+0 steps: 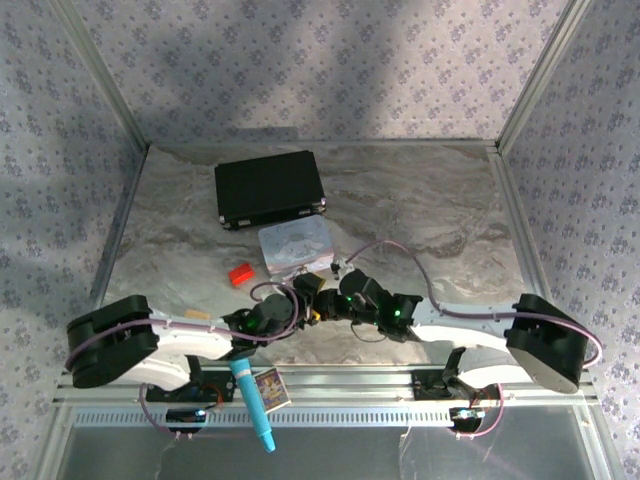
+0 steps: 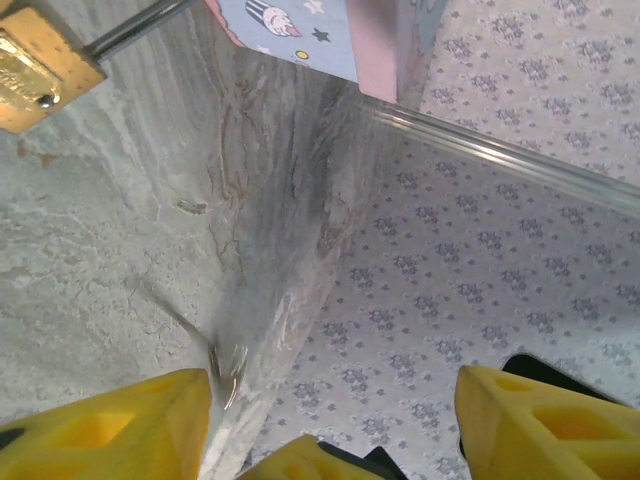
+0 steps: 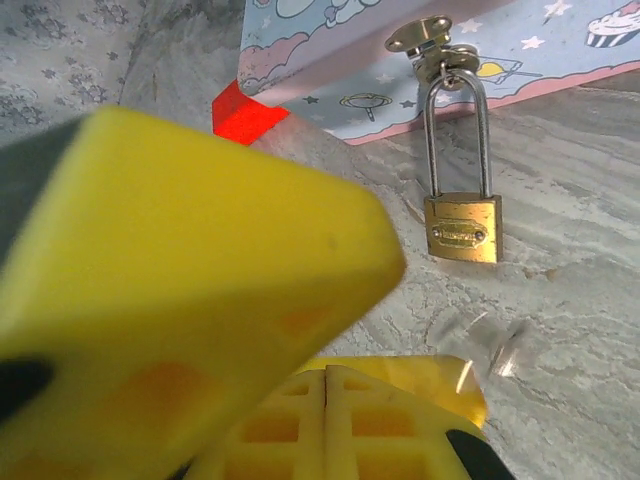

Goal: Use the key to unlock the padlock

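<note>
The brass padlock (image 3: pixel 463 228) lies on the table with its silvery shackle (image 3: pixel 458 130) hooked through the hasp of the pastel tin (image 3: pixel 330 60). The padlock (image 2: pixel 35 65) also sits at the top left of the left wrist view. My right gripper (image 3: pixel 327 372) is shut just short of the padlock. A blurred silvery glint, which looks like the key (image 3: pixel 485 345), juts from its tips. My left gripper (image 2: pixel 330 390) is open with the right gripper's tip between its yellow fingers (image 2: pixel 100 430). One left finger (image 3: pixel 200 250) looms across the right wrist view. Both grippers meet in front of the tin (image 1: pixel 293 245).
A black case (image 1: pixel 268 188) lies behind the tin and a red block (image 1: pixel 240 274) to its left. A tan wooden block (image 1: pixel 198 315) sits by the left arm. A blue marker (image 1: pixel 255 405) and a small card box (image 1: pixel 272 388) lie at the near edge.
</note>
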### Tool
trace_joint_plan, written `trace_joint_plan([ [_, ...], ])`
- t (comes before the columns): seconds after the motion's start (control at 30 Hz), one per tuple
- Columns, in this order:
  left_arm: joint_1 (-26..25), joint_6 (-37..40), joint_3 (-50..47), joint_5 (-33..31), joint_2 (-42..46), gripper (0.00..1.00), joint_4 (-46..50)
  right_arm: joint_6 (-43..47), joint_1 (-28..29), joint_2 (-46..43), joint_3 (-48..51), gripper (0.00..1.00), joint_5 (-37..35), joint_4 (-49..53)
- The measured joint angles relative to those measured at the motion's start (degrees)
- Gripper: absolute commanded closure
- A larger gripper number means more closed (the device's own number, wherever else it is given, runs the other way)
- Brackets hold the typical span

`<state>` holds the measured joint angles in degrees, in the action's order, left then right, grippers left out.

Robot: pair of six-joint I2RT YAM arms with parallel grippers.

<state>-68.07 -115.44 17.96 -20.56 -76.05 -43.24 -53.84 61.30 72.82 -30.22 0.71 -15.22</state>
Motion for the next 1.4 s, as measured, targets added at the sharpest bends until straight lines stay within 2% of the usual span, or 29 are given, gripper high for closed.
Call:
trace_joint_plan([
  [0.13,0.0,0.0,0.2,0.2,0.9,0.6,0.9,0.1,0.0,-3.5,1.7,1.0,-0.5,0.2],
  [0.23,0.0,-0.2,1.2,0.5,1.7,0.61,2.9,0.4,-0.9,-6.2,2.8,1.0,-0.3,0.5],
  [0.37,0.1,0.9,2.6,0.8,4.4,0.51,10.6,0.7,-3.6,-9.4,3.3,1.0,-0.2,3.9],
  [0.4,0.1,1.5,2.5,0.7,5.5,0.47,13.3,0.8,-5.0,-9.9,3.3,0.96,-0.6,5.4],
  [0.47,0.1,3.0,2.4,-0.3,8.6,0.37,19.6,1.7,-6.8,-9.9,3.3,0.74,-1.4,8.0],
  [0.5,0.1,4.0,2.5,-1.2,11.0,0.34,23.5,2.7,-7.3,-9.6,3.3,0.66,-1.6,9.6],
  [0.6,0.3,7.4,2.6,-4.2,18.4,0.29,33.3,6.1,-8.6,-7.0,1.4,0.64,-1.7,14.7],
  [0.77,1.7,13.1,2.6,-8.1,30.3,0.29,45.9,13.1,-11.6,2.8,-6.6,0.58,-0.9,19.5],
  [0.83,2.5,15.4,2.6,-8.6,33.5,0.29,48.9,16.0,-12.0,7.8,-10.8,0.59,-0.5,20.7],
  [0.9,3.7,17.9,2.6,-8.5,35.6,0.29,51.3,19.0,-12.2,13.2,-15.2,0.65,0.5,21.4],
  [1.1,6.3,25.3,3.7,-5.9,34.6,0.28,56.7,25.9,-12.7,24.9,-24.1,0.66,3.1,23.5],
  [1.4,6.6,29.4,4.9,-3.8,32.0,0.28,57.7,29.1,-13.0,28.5,-25.6,0.73,4.1,24.9],
])
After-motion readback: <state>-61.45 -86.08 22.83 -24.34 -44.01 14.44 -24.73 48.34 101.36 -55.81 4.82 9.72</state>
